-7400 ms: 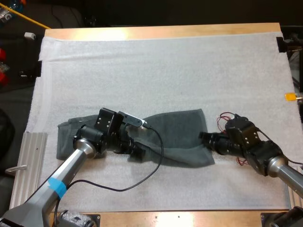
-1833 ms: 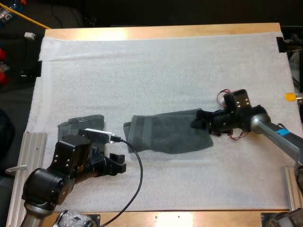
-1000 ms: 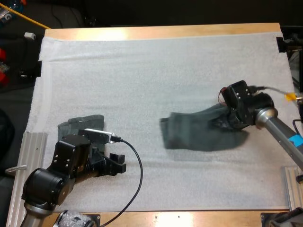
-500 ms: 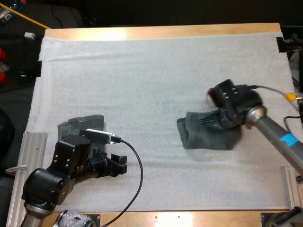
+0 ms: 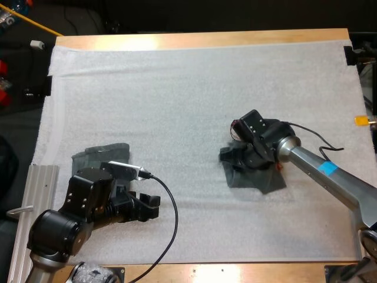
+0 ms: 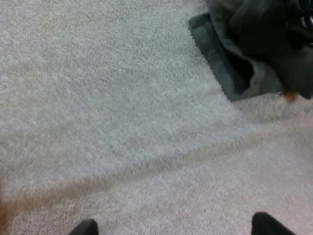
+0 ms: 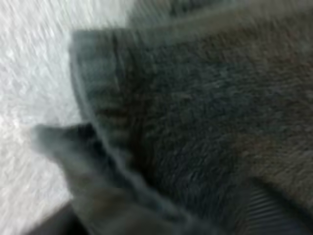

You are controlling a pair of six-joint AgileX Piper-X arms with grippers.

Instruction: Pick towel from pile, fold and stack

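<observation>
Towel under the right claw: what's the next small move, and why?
Probably ease the right claw down toward the mat so the towel's upper layer settles flat. In the high view the claw hangs over the towel's left edge, and the towel lies doubled and lumpy, not neat. The left claw is open and far off, near the other towel, so it cannot help.
</observation>
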